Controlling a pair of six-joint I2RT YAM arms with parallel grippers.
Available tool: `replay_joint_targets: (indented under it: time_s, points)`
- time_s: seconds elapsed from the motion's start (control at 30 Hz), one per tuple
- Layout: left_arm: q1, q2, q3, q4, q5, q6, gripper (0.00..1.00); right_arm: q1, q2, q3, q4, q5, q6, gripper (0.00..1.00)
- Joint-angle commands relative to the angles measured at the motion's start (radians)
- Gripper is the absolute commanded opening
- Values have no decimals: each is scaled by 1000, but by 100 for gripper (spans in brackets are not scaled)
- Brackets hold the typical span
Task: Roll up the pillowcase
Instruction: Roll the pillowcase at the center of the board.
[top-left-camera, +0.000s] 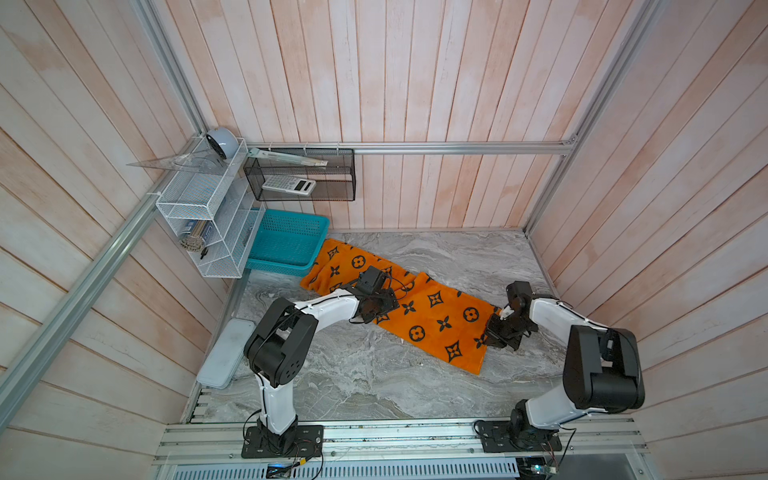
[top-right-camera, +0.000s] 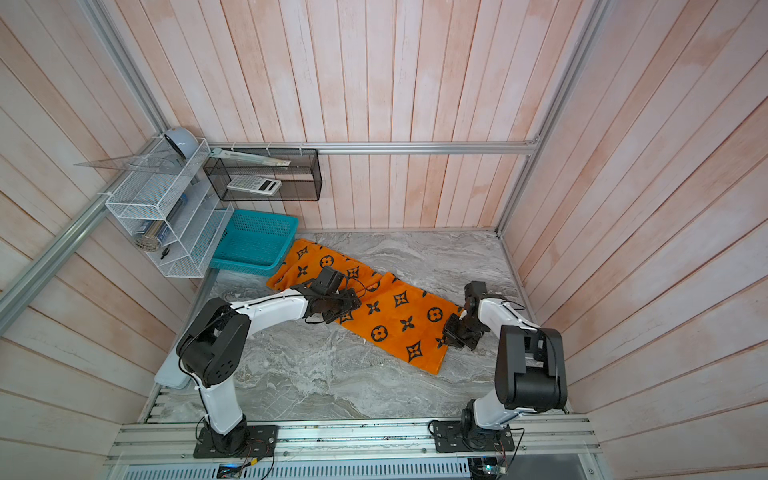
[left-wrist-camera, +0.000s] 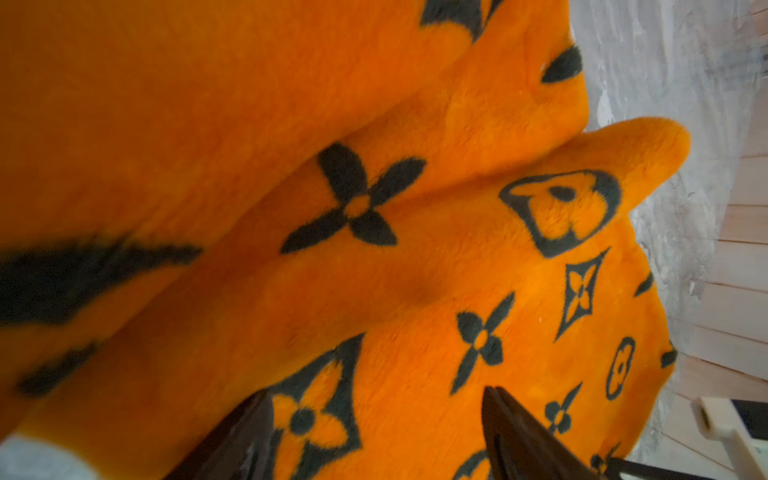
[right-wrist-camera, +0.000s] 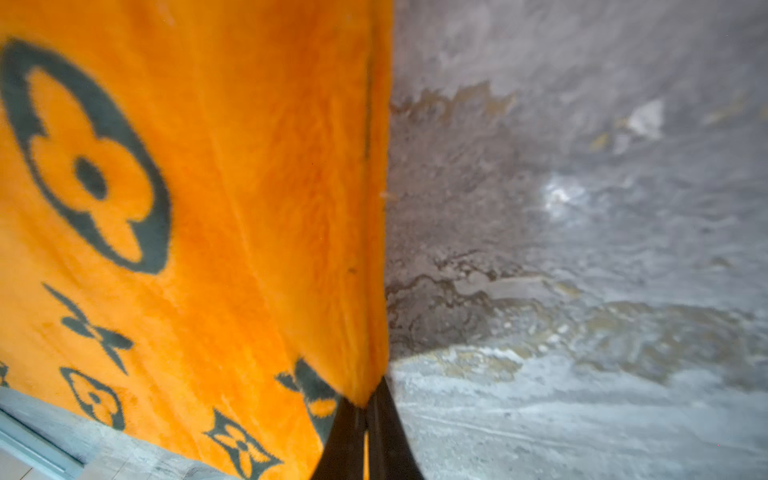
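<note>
Right jaws clamp pillowcase (top-left-camera: 432, 316) edge | left jaws apart | axis diagonal, basket-to-right-arm

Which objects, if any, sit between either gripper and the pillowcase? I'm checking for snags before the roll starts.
Nothing visible does. The right gripper is shut on the pillowcase edge; the left gripper hangs open directly over the fabric.
</note>
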Motion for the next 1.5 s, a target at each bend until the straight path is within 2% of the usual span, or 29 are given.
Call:
replay_joint_targets:
  time_s: [0.0, 0.37, 0.8, 1.3, 1.4, 1.47]
  points:
    - [-23, -44, -3, -38, -19, 28, 100, 3, -45, 4, -47, 45, 9, 0]
    - [-35, -71, 3, -73, -20, 35, 100, 118, 15, 130, -129, 78, -9, 0]
    - [-35, -129, 16, -127, -15, 62, 100, 315, 225, 340, -196, 81, -6, 0]
    - [-35, -153, -28, -109, 1, 61, 100, 398, 346, 430, -147, 17, 63, 0]
    - [-35, -152, -37, -93, 13, 52, 100, 407, 394, 445, -154, 5, 56, 7]
    - [-39, -153, -47, -80, 27, 44, 100, 408, 413, 427, -127, -24, 66, 17]
